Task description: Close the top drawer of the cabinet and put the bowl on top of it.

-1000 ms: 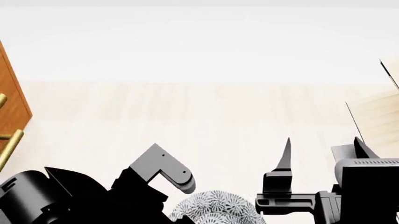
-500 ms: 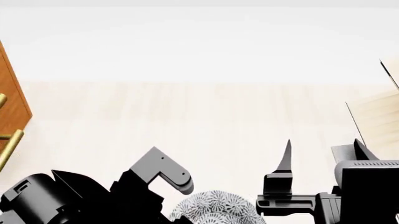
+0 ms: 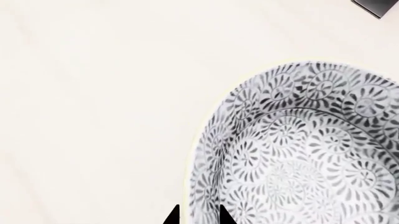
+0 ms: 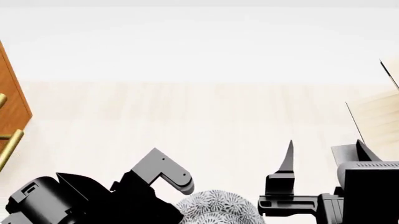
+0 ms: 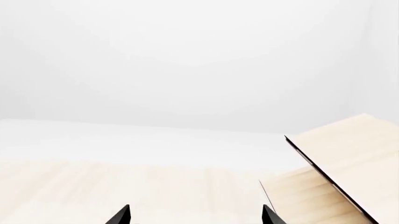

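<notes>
The bowl [image 3: 299, 149], white with a dense grey floral pattern, sits on the pale surface. In the head view, the bowl [image 4: 215, 207] shows at the bottom edge between my two arms. My left gripper [image 3: 198, 217] points down at it, one fingertip [image 3: 171, 218] outside the rim and the other inside, not yet shut on the bowl's wall. My right gripper [image 5: 195, 217] stands open beside the bowl, holding nothing. Only a strip of the orange-brown cabinet [image 4: 11, 100] shows at the far left, with brass handles [image 4: 12, 145]. I cannot make out the top drawer.
A pale wooden rack [image 4: 377, 116] stands at the right, close to my right arm; the rack [image 5: 349, 172] also fills a corner of the right wrist view. The pale wood surface [image 4: 187, 121] stretches back to a white wall.
My left arm has shifted slightly right and down over the bowl. The bowl and right gripper have barely moved.
</notes>
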